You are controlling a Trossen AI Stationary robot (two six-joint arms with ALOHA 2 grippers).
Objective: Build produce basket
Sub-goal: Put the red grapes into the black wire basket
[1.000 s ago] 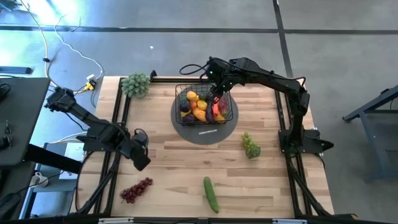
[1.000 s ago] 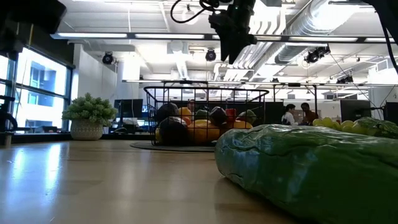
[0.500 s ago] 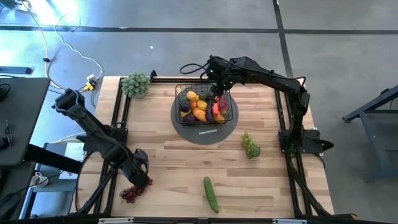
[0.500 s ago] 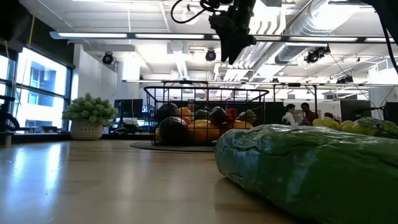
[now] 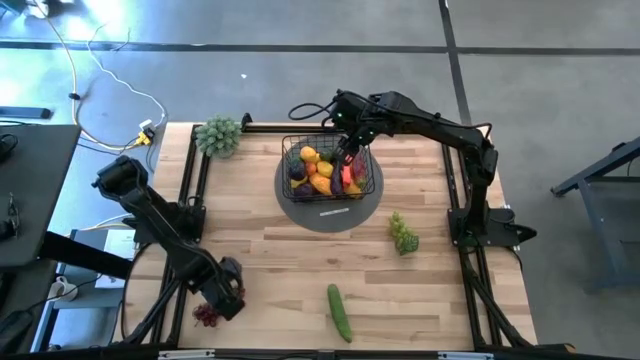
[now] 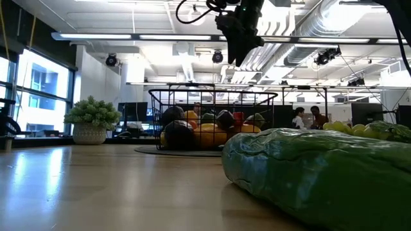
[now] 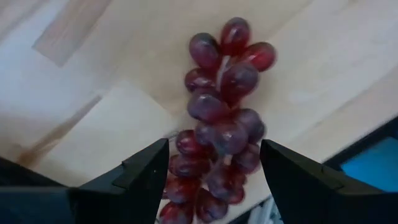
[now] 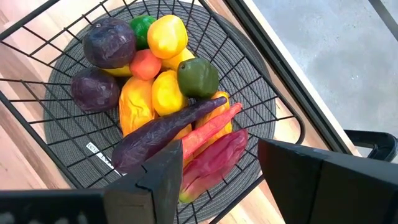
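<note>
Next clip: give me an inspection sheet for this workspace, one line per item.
Surface: wooden table, on a dark frame.
Job's things: basket on grey disc, filled with produce; purple grapes, green grapes and cucumber lie loose.
Clutter: leafy bunch at far corner.
Grippers: left gripper open astride purple grapes; right gripper open above basket.
Cables: loose on floor.
Surroundings: people in the background.
</note>
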